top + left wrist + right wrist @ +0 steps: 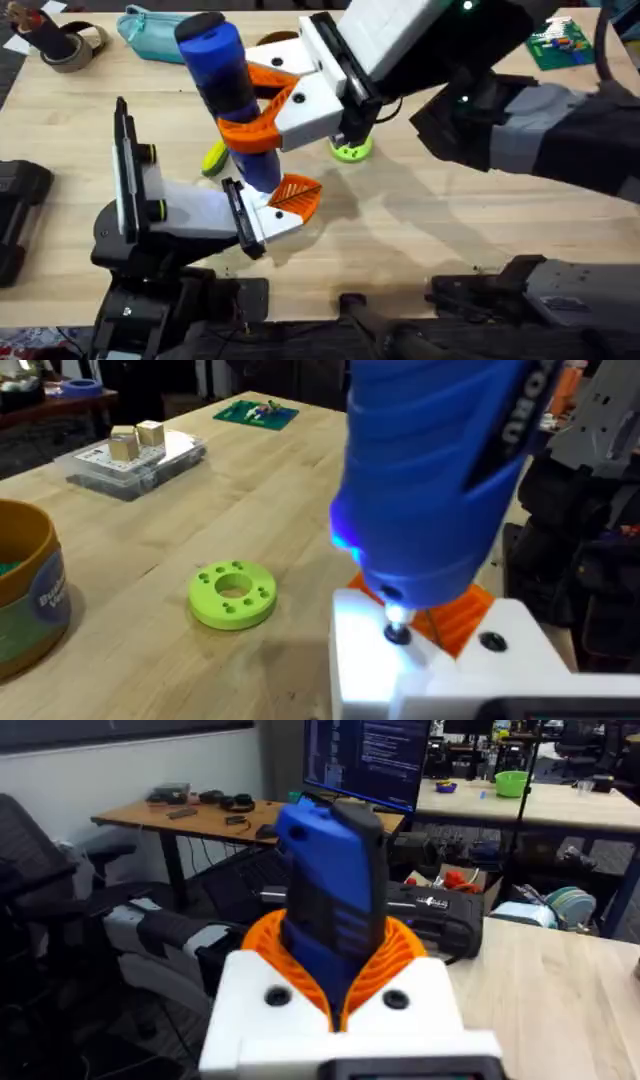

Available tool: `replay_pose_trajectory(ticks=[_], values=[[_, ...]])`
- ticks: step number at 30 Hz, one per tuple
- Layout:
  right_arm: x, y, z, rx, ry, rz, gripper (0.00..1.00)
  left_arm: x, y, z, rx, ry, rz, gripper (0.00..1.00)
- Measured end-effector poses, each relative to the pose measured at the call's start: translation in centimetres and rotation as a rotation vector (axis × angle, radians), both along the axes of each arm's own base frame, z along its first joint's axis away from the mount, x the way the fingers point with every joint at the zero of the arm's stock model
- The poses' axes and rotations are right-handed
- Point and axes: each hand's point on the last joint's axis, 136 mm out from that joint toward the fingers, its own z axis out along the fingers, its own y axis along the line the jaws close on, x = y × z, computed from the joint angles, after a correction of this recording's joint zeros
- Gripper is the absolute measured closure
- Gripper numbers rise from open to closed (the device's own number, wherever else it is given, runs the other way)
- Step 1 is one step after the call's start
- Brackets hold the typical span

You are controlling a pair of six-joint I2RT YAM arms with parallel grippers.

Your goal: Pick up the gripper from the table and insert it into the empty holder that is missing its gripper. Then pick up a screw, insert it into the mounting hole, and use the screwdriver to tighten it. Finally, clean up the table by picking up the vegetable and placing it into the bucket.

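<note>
My right claw (262, 118) is clamped around the blue screwdriver (228, 85), orange pads squeezing its body about midway, and I hold it upright with the bit pointing down. The tip (397, 632) sits on a small hole in the white part (440, 670) that my left arm carries below it, and a blue light glows on the tool's lower end. My left claw (285, 200) is under the screwdriver; I cannot tell how its fingers stand.

Going by that, I judge the spare part is already mounted and a screw is probably in, so I am in the tightening step, though the screw itself is hidden under the bit.

Farther out, the yellow-green vegetable (213, 157) lies on the table (400, 240) beside the screwdriver, not yet cleared. The bucket (25, 590) stands near the lime disc (232, 594), waiting. That cleanup is all that remains.
</note>
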Motion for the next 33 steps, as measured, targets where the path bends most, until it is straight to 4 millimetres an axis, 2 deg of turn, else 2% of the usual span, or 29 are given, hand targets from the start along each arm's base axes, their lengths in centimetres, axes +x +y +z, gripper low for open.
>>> replay_pose_trajectory(ticks=[9,11,13,19,23,28,31,33], values=[[0.1,0.0,0.3,0.009,0.008,-0.005,0.979,0.1,0.0,0.0,0.000,-0.002,0.003,0.995],[0.3,0.0,0.9,0.008,0.019,-0.005,0.979,0.0,0.0,0.0,0.000,-0.002,0.003,0.995],[0.7,0.0,2.6,0.014,0.019,-0.007,0.979,0.0,0.0,0.0,0.000,-0.002,0.003,0.995],[1.8,0.2,9.6,0.033,-0.023,-0.028,0.979,0.0,0.0,0.0,0.000,-0.001,0.003,0.995],[1.8,0.1,11.7,0.033,-0.061,-0.037,0.979,0.0,0.0,0.0,0.000,-0.001,0.003,0.995],[2.5,0.4,11.1,0.003,-0.047,-0.069,0.979,0.0,0.0,0.0,0.000,-0.001,0.003,0.995],[4.5,0.8,8.9,-0.092,0.036,-0.161,0.979,0.0,0.0,0.0,0.000,-0.001,0.003,0.995],[6.7,0.6,6.4,-0.204,0.105,-0.280,0.980,0.0,0.0,0.0,0.000,-0.001,0.003,0.995]])
